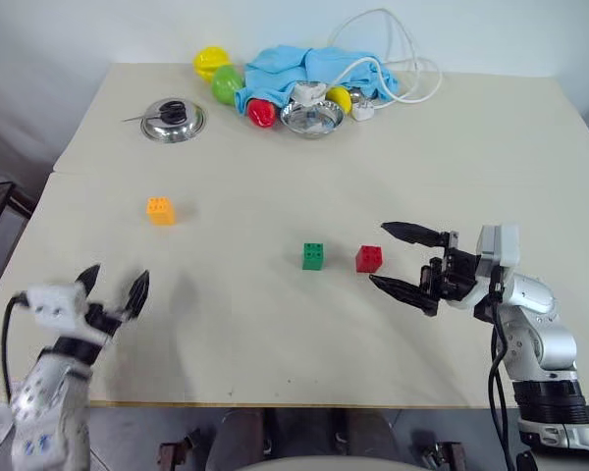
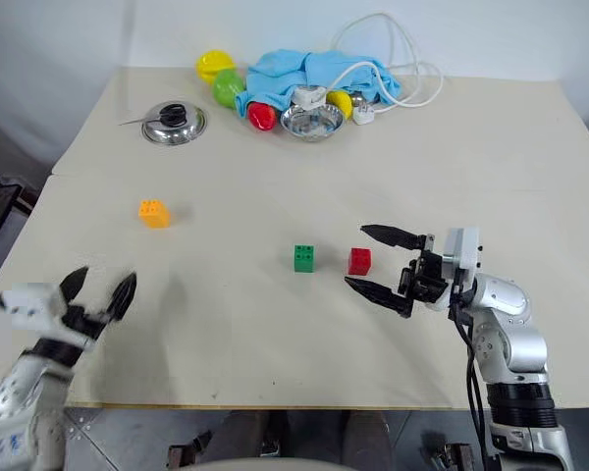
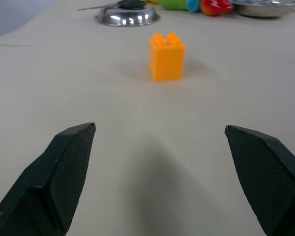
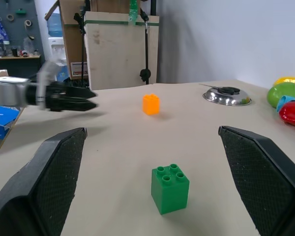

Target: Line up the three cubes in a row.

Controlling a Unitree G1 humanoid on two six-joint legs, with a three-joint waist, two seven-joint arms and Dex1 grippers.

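Observation:
Three studded cubes sit on the beige table. The orange cube is alone at the left, and the green cube and red cube stand side by side at the middle. My left gripper is open near the front left edge and points at the orange cube, well short of it. My right gripper is open and points left, its tips level with the red cube's right side. In the right wrist view the green cube lies ahead between the fingers. Neither gripper holds anything.
At the back of the table lie a steel lid, a steel bowl, a blue cloth, round yellow, green and red toy fruits and a white cable.

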